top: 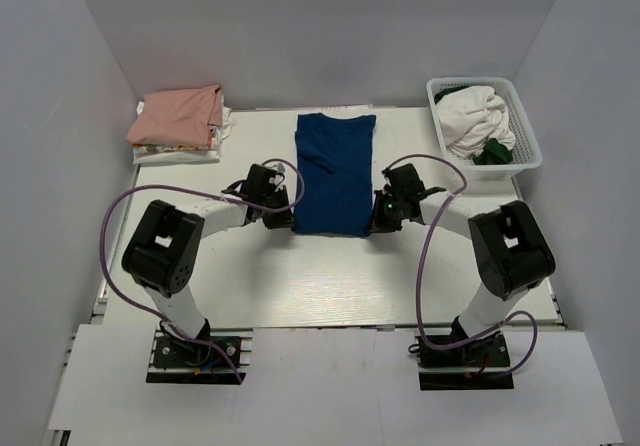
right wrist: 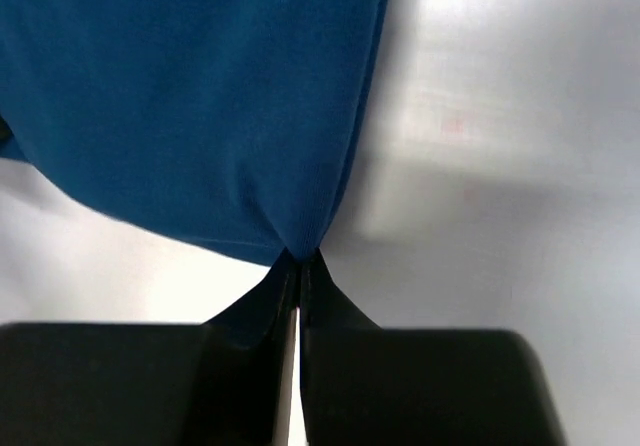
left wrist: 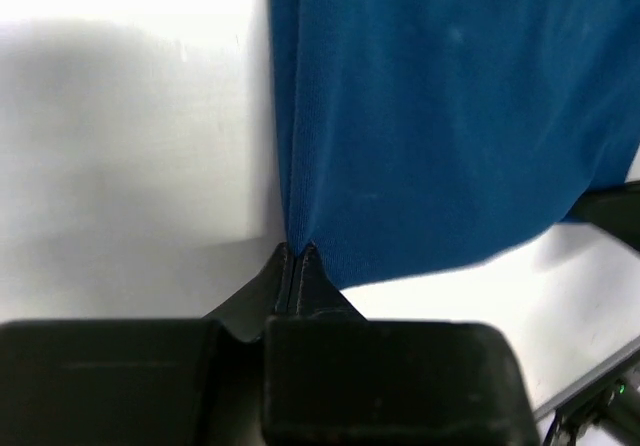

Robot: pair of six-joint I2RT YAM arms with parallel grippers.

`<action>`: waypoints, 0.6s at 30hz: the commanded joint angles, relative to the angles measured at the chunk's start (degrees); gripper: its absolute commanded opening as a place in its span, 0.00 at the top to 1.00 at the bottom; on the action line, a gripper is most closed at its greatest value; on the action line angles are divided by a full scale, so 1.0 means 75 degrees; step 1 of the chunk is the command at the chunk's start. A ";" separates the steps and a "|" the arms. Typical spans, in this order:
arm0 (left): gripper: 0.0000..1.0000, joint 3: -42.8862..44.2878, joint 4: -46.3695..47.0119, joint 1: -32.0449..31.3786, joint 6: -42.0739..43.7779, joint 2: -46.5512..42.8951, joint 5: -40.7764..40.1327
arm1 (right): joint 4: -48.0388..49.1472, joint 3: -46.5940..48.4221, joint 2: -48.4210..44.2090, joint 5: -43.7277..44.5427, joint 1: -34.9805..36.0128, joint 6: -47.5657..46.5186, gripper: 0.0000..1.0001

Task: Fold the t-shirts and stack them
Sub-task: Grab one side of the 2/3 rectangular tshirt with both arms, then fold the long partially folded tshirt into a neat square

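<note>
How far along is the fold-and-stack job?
Done: a pink shirt lies folded on the stack at far left. In hand: the blue shirt, folded to a narrow strip, with the left tool and right tool each shut on a near corner. Left: fold it shorter, stack it, then likely the clothes heaped in the basket.

Colour rundown: mostly white, one big blue patch

Plain deep blue t-shirt (top: 335, 174) mid-frame, no print showing, on a white counter (top: 330, 286). Salmon-pink t-shirt (top: 178, 114) upper left, white cloth (top: 180, 152) under it. Upper right there's a white lattice basket (top: 527, 144) with white fabric (top: 478, 116) and something dark green (top: 493, 152). Arms (top: 162, 246) are black with white links, cables (top: 420, 276) purple.
</note>
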 commanded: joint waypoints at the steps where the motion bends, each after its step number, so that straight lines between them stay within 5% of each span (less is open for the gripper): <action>1: 1.00 -0.0431 -0.0836 -0.0233 0.0090 -0.1308 -0.0123 | -0.0986 -0.0145 -0.1000 -0.0194 0.0080 -0.0162 1.00; 8: 1.00 -0.1404 -0.1548 -0.0806 -0.0250 -0.3909 0.0287 | -0.2183 -0.0943 -0.2910 -0.1213 0.0302 -0.0396 1.00; 14: 1.00 -0.1405 -0.2429 -0.0959 -0.0485 -0.5970 0.0042 | -0.3636 -0.0252 -0.4246 -0.1741 0.0537 -0.0841 1.00; 18: 1.00 -0.1405 -0.1977 -0.1041 -0.0859 -0.6477 -0.0357 | -0.3497 0.0123 -0.4494 -0.1753 0.0514 -0.0795 1.00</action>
